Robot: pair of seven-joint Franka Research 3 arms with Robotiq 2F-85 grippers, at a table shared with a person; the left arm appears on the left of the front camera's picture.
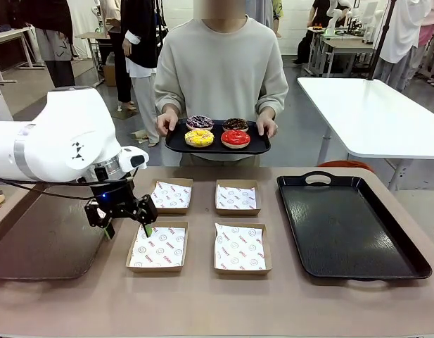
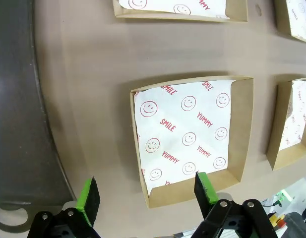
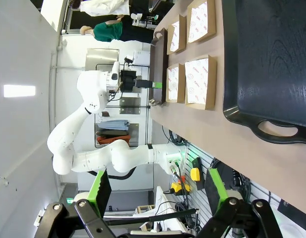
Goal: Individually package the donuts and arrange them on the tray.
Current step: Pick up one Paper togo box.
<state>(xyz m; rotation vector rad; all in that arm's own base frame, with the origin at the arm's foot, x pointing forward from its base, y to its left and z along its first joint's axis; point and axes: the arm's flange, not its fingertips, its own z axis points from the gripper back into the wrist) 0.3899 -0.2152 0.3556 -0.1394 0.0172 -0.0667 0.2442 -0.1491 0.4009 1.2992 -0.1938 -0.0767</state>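
Across the table a person holds a small black serving tray (image 1: 176, 144) with both hands. On it lie a purple sprinkled donut (image 1: 200, 122), a chocolate donut (image 1: 235, 124), a yellow donut (image 1: 199, 138) and a red donut (image 1: 235, 139). The large black tray (image 1: 350, 225) lies on the table at the right, also seen sideways as the large tray (image 3: 267, 64). My left gripper (image 1: 128, 229) hangs open over the front-left paper-lined box (image 1: 158, 248). From the wrist, the left gripper (image 2: 147, 193) hovers over that box (image 2: 192, 134). My right gripper (image 3: 157, 186) is open, off the table's end.
Several kraft boxes lined with printed paper sit mid-table, among them the back-left box (image 1: 171, 196), the back-right box (image 1: 238, 197) and the front-right box (image 1: 242, 248). A dark flat tray (image 1: 34, 246) lies at the table's left. A white table (image 1: 371, 113) stands behind.
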